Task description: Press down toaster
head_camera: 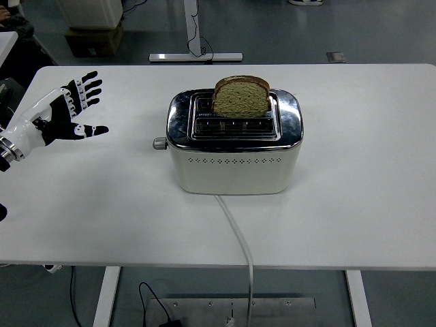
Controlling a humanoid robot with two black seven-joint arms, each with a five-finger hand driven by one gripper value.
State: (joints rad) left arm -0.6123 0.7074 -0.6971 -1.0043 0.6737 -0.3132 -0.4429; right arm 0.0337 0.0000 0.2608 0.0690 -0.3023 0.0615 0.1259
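Sitting near the middle of the white table (354, 204), your cream-bodied two-slot toaster with the shiny chrome top (234, 139) stands upright with its long side toward you. You can see one slice of brown bread (241, 95) standing in the far slot, well proud of the chrome top, while the near slot shows only its dark opening. Look at the toaster's left end and you will find the small grey lever knob (159, 143) sticking out sideways, high on the body, with nothing touching it. A white power cord (238, 238) leaves the base of the front face and runs toward you, over the table's near edge. Your left hand (65, 116), black and white with jointed fingers (87, 88), hovers over the table's far left part, well apart from the toaster; its fingers are spread wide and it holds nothing, thumb pointing toward the toaster. Beyond the table's far edge you can make out a white metal stand foot (195, 57) on the grey floor and a brown cardboard box (93, 39) at the upper left.
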